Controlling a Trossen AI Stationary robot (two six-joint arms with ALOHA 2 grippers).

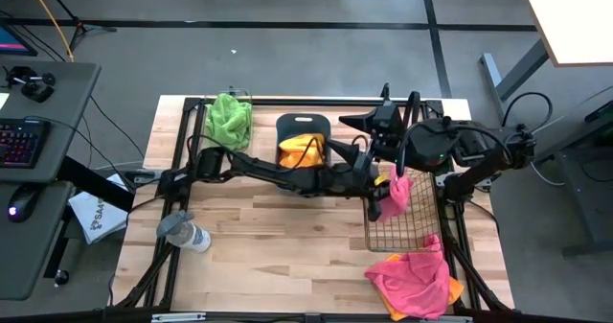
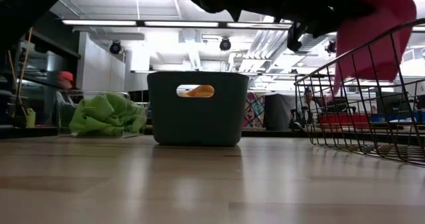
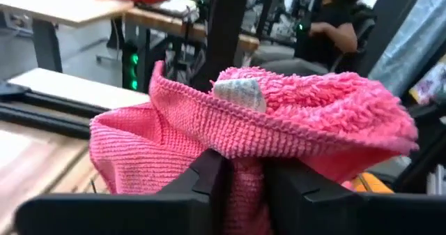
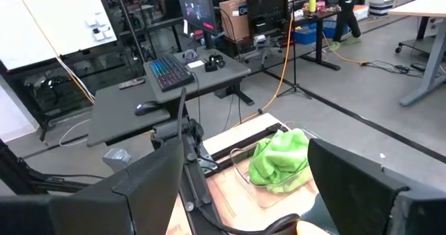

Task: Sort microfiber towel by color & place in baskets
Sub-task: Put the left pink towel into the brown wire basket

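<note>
From above, my left pincer (image 1: 386, 191) holds a pink towel (image 1: 397, 195) over the wire basket (image 1: 404, 229) at four o'clock on the bench (image 1: 287, 256). At the left wrist, my fingers (image 3: 209, 176) pinch that towel's fold. My right pincer (image 4: 244, 186) gapes wide, empty, high above the bench.

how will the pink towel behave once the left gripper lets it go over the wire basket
Probably floppy: the pink towel folds and droops around the left gripper, which is shut on it. It looks light and fluffy, so it should drop softly rather than bounce. Hanging over the wire basket, its loose loops might snag on the rim.
</note>
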